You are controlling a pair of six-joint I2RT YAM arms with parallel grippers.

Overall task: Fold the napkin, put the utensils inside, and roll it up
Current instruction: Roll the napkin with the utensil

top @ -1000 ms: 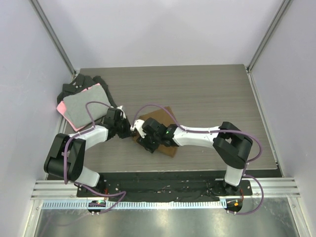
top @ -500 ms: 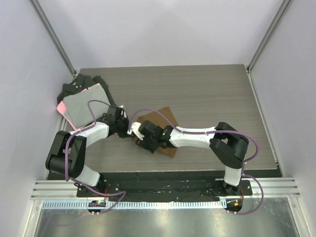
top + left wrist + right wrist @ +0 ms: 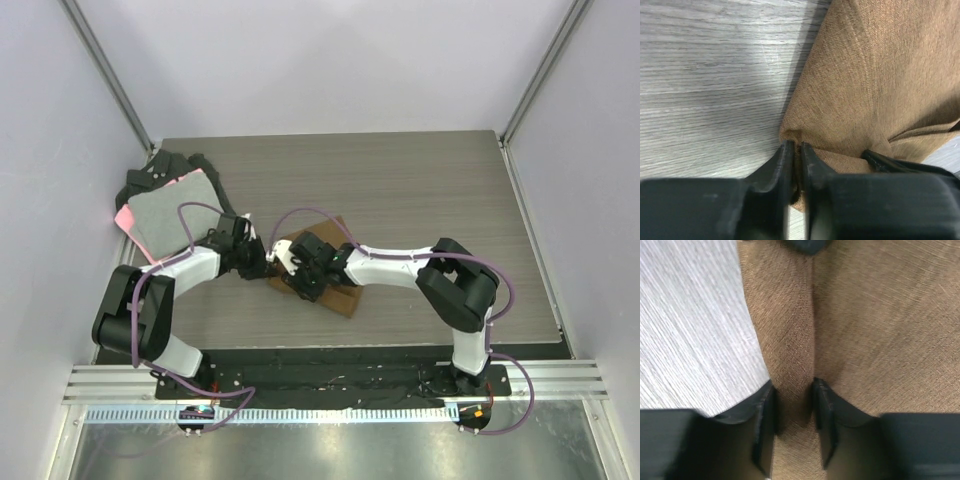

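The brown napkin (image 3: 342, 300) lies folded and bunched at mid-table, mostly under my right arm. My left gripper (image 3: 263, 263) is at its left end. In the left wrist view the gripper (image 3: 795, 146) is shut, pinching a corner of the napkin (image 3: 865, 75). My right gripper (image 3: 288, 272) sits just beside it. In the right wrist view the gripper (image 3: 792, 390) straddles a rolled ridge of napkin (image 3: 790, 340), with both fingers pressed against it. The utensils do not show plainly. A slim black tip (image 3: 875, 159) on the napkin is my right gripper's finger.
A grey cloth with a pink edge (image 3: 170, 215) lies on black cloths (image 3: 160, 170) at the back left corner. The wooden table (image 3: 420, 190) is walled on the left, back and right. Purple cables loop over both arms.
My right gripper has shifted slightly away from the near edge along the napkin, and its jaws have narrowed onto the ridge. The left gripper has edged right, still on the corner.
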